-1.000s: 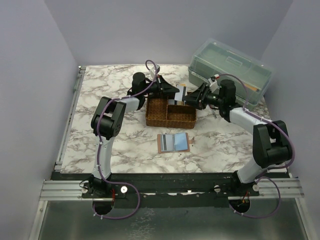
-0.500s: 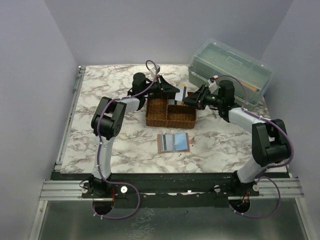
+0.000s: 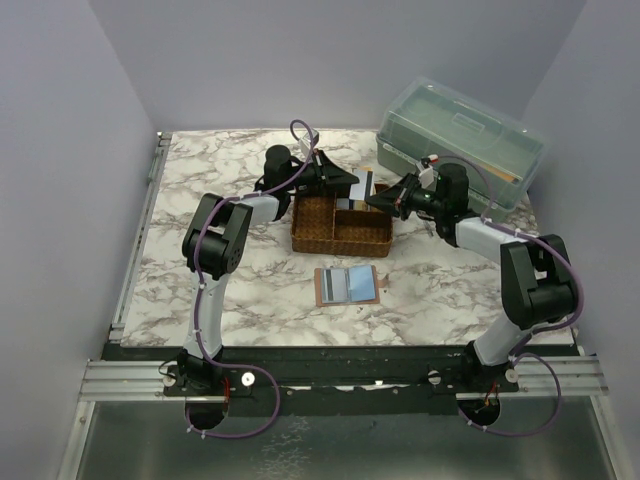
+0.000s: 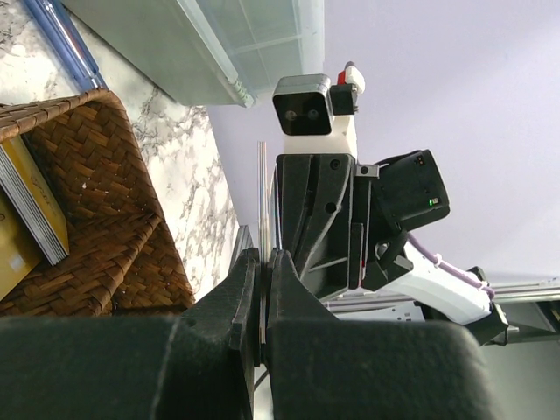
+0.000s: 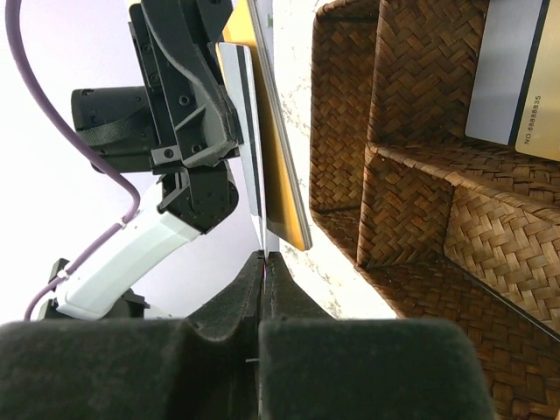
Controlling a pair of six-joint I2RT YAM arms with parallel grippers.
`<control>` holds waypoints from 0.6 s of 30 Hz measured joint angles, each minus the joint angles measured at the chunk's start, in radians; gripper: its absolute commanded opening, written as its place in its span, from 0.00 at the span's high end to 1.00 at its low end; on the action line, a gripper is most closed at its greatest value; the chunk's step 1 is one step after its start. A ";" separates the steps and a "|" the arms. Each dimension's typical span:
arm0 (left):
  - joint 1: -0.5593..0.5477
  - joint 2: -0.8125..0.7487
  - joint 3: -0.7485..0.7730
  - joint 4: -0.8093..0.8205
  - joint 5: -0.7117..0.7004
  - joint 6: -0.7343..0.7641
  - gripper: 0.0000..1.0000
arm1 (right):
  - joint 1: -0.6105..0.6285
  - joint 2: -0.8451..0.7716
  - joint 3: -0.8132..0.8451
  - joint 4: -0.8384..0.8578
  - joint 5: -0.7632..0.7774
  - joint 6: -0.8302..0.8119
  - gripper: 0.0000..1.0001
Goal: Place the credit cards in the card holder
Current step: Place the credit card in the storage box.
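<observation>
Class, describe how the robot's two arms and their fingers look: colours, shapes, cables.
Both the left arm and right arm have chunky black joints joined by white links. A purple cable loops along each. The fingers are matt black and taper to narrow tips. The right wrist carries a white-and-black camera.

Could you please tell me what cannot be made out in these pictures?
- Left wrist view: held credit cards are edge-on; count unclear.
- Top view: card holder too small to see inside its pockets.
- Right wrist view: frame edge cuts off the card in the woven tray.
</observation>
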 measured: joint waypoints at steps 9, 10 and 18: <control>0.001 0.000 0.000 0.000 -0.004 0.000 1.00 | 0.000 0.013 -0.017 0.067 0.001 0.070 0.86; 0.001 0.000 0.000 0.000 -0.004 0.000 1.00 | 0.000 0.013 -0.018 0.068 0.001 0.070 0.85; -0.001 0.000 -0.004 0.000 -0.004 0.000 1.00 | 0.000 -0.006 -0.025 0.062 0.006 0.064 0.81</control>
